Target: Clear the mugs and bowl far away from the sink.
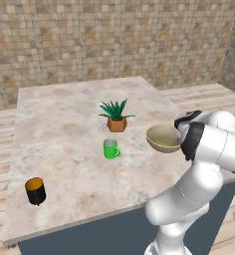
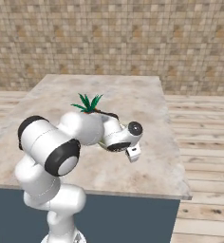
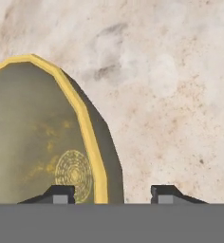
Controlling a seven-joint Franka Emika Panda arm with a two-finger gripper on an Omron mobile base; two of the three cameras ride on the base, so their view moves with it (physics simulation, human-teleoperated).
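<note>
Between the two dark fingertips of the gripper (image 3: 111, 192) sits the yellow rim of the bowl (image 3: 42, 137): one tip is over the bowl's inside, the other outside over bare marble, and the jaws stand parted with clear space on either side of the rim, so nothing is clamped. Whether the bowl rests on the counter (image 1: 64, 129) or hangs just above it I cannot tell; from the left base view it looks a little raised near the counter's edge, hard against the wrist. My reading is that the bowl is being let go at this spot, or is about to be.

Outward from the hand, the green mug (image 1: 110, 148) stands near, the potted plant (image 1: 116, 117) just beyond it, and the black mug (image 1: 35, 191) well apart at the far corner. No sink is in sight from where I stand.

Next, I would say, the hand needs to lift straight up off the rim without tipping the bowl, then swing across toward the green mug and come down over it.
</note>
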